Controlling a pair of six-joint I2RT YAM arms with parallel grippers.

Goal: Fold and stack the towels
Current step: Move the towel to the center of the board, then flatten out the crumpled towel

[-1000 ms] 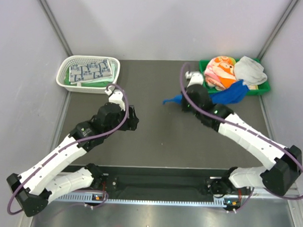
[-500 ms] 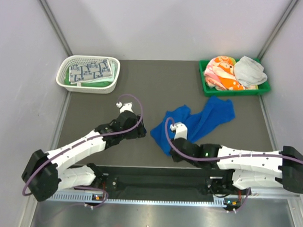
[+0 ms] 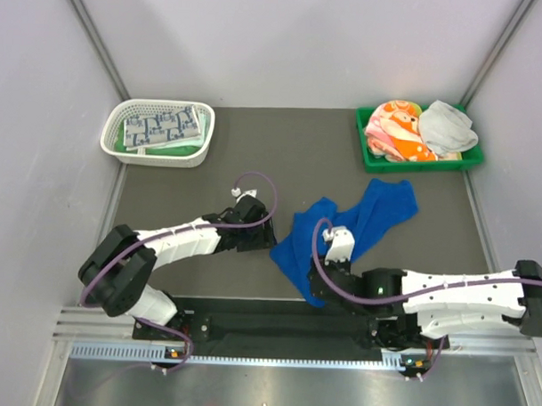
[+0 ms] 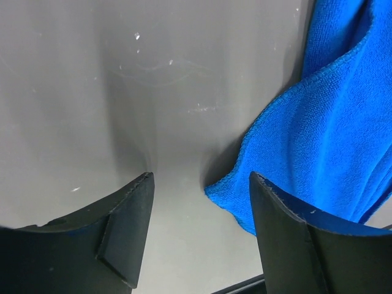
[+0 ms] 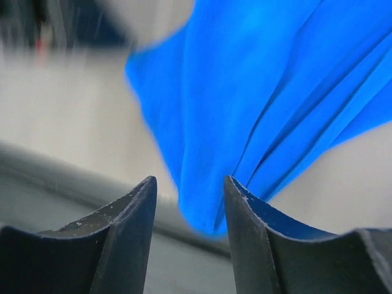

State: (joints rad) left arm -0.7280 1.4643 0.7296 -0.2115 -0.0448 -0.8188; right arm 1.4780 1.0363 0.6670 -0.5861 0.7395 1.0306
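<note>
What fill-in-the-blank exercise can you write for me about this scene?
The colour of the loose towel on the table is ____.
The folded towels lie in the white ____.
The grey towel lies in the green ____.
The jaws of the left gripper are ____, not shut.
Missing words: blue; basket; tray; open.

My arms, lower frame
I see white shells, black joints, purple cables (image 3: 255, 174) on left arm (image 3: 181, 238) and right arm (image 3: 464, 294); left hand (image 4: 201, 184), right hand (image 5: 190, 184): black wedge fingers (image 4: 288, 245).
</note>
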